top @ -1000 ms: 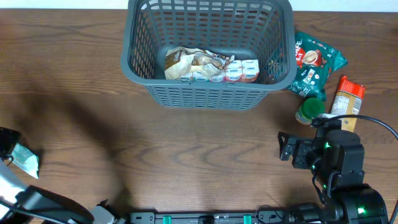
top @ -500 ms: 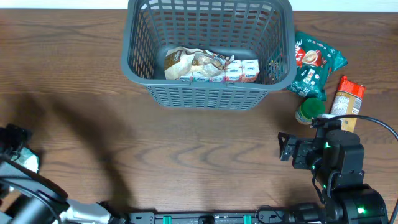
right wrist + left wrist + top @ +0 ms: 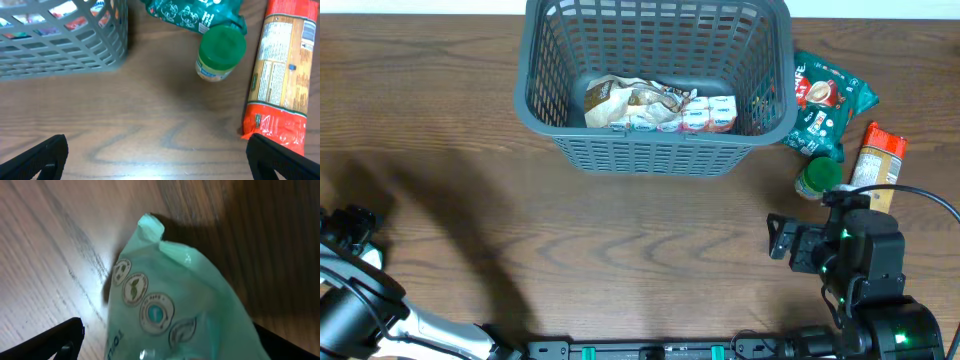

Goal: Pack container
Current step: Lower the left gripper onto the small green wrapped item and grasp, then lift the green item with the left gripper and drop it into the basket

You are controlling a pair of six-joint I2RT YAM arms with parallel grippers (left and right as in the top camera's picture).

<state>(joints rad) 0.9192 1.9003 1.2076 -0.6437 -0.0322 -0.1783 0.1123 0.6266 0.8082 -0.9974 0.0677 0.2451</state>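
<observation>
The grey lattice basket (image 3: 655, 150) stands at the far middle of the table and holds several snack packets (image 3: 660, 105); its corner shows in the right wrist view (image 3: 60, 45). A mint-green packet (image 3: 170, 290) lies on the table between the fingers of my left gripper (image 3: 165, 342), which is open astride it. From overhead the left gripper (image 3: 355, 228) is at the far left edge, covering most of that packet (image 3: 370, 258). My right gripper (image 3: 820, 232) is open and empty over bare wood (image 3: 160, 160) at the front right.
Right of the basket lie a dark green packet (image 3: 830, 100), a green-lidded jar (image 3: 817, 180) and an orange packet (image 3: 877, 155). The jar (image 3: 220, 50) and the orange packet (image 3: 282, 80) are just ahead of the right gripper.
My left gripper has moved forward over the mint-green packet, which now shows far less from overhead. The right arm has not moved.
</observation>
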